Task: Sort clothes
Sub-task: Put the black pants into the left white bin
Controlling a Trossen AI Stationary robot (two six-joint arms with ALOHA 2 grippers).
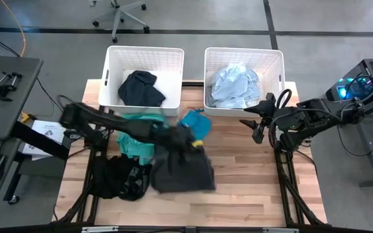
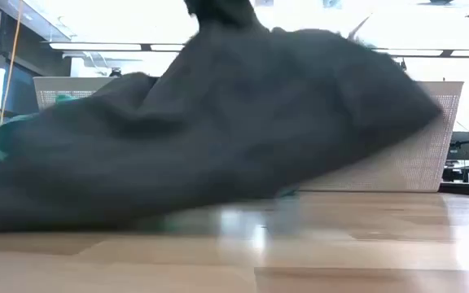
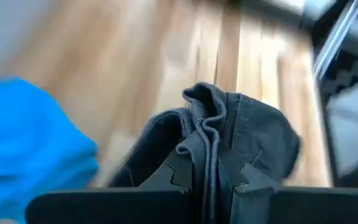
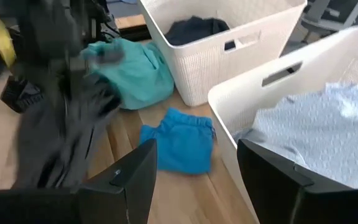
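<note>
My left gripper (image 1: 190,139) is over the table's middle, shut on a dark grey garment (image 1: 183,169) that fills the low view (image 2: 218,122). A bright blue garment (image 1: 195,123) and a teal garment (image 1: 135,134) lie on the table behind it. A shiny black garment (image 1: 118,178) lies at the near left. A pale blue garment (image 1: 235,84) lies in the right bin and a dark garment (image 1: 141,87) in the left bin. My right gripper (image 4: 194,168) is open and empty near the right bin's front. I see no white garment. My left gripper pinches a bunched fold of the dark grey garment (image 3: 207,146) between its two fingers, several layers gathered together. The fingers come from above. The garment hangs slack below them, and its lower part (image 2: 72,203) swings clear of the table.
Two white plastic bins (image 1: 112,71) (image 1: 277,65) stand side by side at the table's far edge. Bare wood (image 1: 251,188) lies at the near right. A desk with a mouse stands off the table's left, and equipment off its right.
</note>
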